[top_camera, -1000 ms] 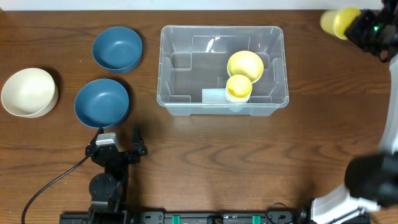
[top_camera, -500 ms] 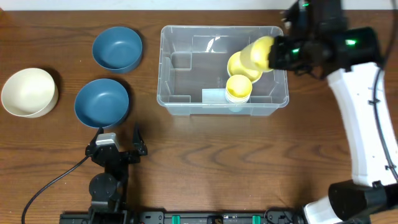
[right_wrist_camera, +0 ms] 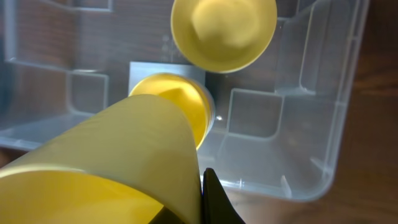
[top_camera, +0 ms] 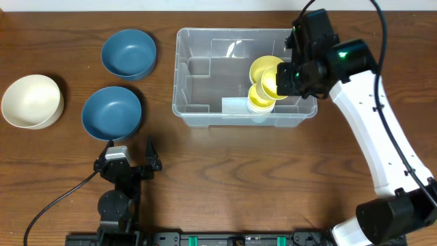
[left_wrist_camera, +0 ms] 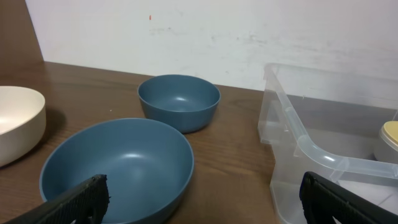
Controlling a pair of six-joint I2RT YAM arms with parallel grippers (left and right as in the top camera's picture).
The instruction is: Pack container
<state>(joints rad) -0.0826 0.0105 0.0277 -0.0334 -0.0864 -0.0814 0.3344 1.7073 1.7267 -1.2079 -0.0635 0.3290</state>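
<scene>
The clear container (top_camera: 198, 89) stands at the middle back of the table. Inside it are a yellow bowl (top_camera: 262, 66) and an upright yellow cup (top_camera: 257, 101). My right gripper (top_camera: 290, 77) is shut on another yellow cup (top_camera: 271, 83), tilted over the container's right part, just above the bowl and cup. In the right wrist view the held cup (right_wrist_camera: 106, 162) fills the lower left, with the bowl (right_wrist_camera: 224, 31), the other cup (right_wrist_camera: 186, 106) and the container wall (right_wrist_camera: 339, 93) below. My left gripper (top_camera: 128, 156) is open and empty near the front left.
Two blue bowls (top_camera: 128, 53) (top_camera: 112, 112) and a cream bowl (top_camera: 31, 101) sit left of the container. The left wrist view shows the near blue bowl (left_wrist_camera: 118, 165), the far one (left_wrist_camera: 179, 101), the cream bowl (left_wrist_camera: 15, 121) and the container corner (left_wrist_camera: 298, 143).
My right arm has swung from the far right corner to over the container with the yellow cup in it. The left arm has not moved.
</scene>
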